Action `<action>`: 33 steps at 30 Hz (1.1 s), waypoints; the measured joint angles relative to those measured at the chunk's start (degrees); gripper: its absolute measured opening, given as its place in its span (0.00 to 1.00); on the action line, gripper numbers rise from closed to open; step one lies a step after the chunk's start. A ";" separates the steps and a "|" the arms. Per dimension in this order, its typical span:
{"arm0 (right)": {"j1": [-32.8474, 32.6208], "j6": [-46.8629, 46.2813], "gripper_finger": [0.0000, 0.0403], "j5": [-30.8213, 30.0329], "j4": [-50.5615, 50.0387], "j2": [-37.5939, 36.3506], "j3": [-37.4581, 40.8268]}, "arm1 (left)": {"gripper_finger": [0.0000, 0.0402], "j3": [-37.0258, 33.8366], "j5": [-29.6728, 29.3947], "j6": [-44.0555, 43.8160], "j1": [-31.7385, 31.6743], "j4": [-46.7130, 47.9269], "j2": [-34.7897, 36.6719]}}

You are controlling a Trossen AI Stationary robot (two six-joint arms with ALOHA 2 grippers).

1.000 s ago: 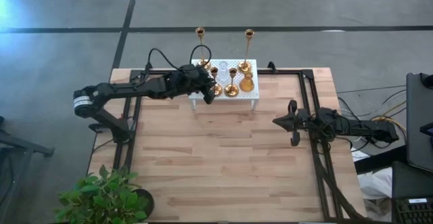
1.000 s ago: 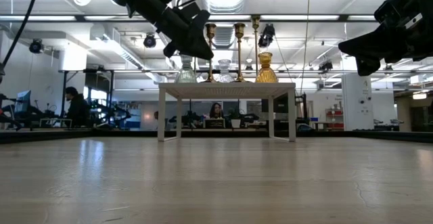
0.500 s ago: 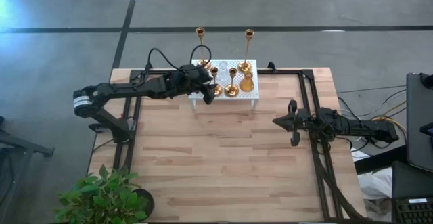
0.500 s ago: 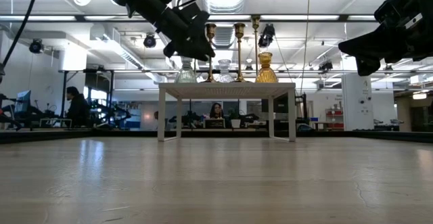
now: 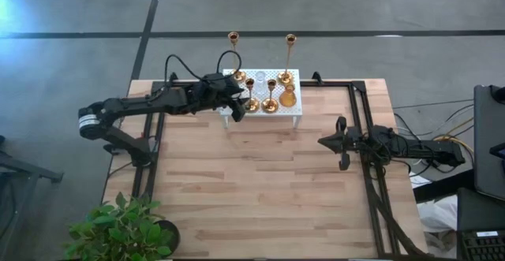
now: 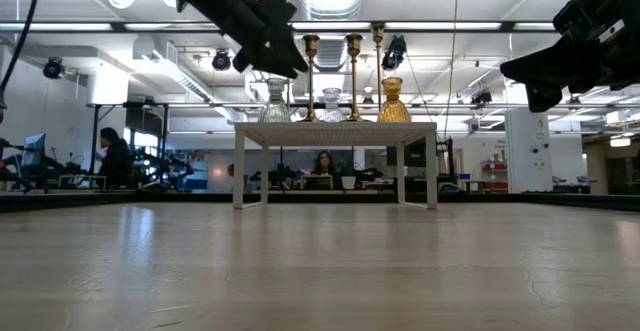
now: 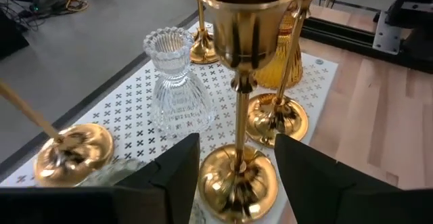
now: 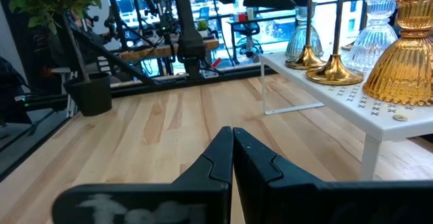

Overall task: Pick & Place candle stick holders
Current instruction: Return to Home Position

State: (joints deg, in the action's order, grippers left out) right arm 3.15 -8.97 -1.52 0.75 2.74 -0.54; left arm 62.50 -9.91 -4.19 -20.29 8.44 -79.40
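Counter [image 5: 252, 202] of pale wood carries everything. The left arm [image 5: 233, 109] reaches from its left edge to the white perforated stand [image 5: 290, 113] at the middle of the back edge. The right arm [image 5: 323, 142] waits above the right edge with its jaws pressed together. A potted plant [image 5: 122, 229] sits at the front left corner, well apart from the work. All the holders are on the stand: the tall brass sticks [image 5: 289, 56] along its back, the short brass sticks [image 5: 271, 103] toward its front, then the amber glass holder [image 5: 288, 98], the clear glass holder [image 7: 174, 88] and the grey-green glass holder [image 6: 276, 103] at its left end. The left jaws are apart, and the nearest short stick [image 7: 238, 82] shows between them, apparently free of any grip. Placing looks finished, so what remains is the retreat home. It would go best with the jaws kept apart, rising first and then drawing back toward the left edge with no sideways sweep. The stem between the jaws and the grey-green holder just beside them could be toppled. The arm's cable loop [image 5: 229, 57] arches near the left tall stick and could catch it.
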 joint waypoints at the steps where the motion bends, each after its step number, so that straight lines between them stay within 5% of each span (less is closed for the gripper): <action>1: 0.01 0.00 0.02 -0.02 0.00 0.01 -0.02 | 0.49 0.00 0.00 -0.02 0.00 0.61 0.61; 8: 0.00 0.00 0.02 -0.02 0.00 0.03 -0.01 | 0.49 0.02 4.26 -0.65 0.15 4.33 5.42; 19: 0.00 0.00 0.02 0.00 0.01 0.02 -0.02 | 0.49 0.02 21.99 -2.31 0.22 9.01 15.13; 26: -0.01 0.00 0.02 -0.01 0.00 0.03 -0.01 | 0.49 0.02 25.46 -6.73 0.22 9.33 20.93; 33: -0.01 0.00 0.02 -0.02 0.00 0.03 0.00 | 0.49 0.02 31.15 -1.66 0.24 9.89 28.73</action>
State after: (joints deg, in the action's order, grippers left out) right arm 3.15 -8.97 -1.54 0.74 2.76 -0.54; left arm 62.52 21.24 -5.85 -20.05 18.32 -50.68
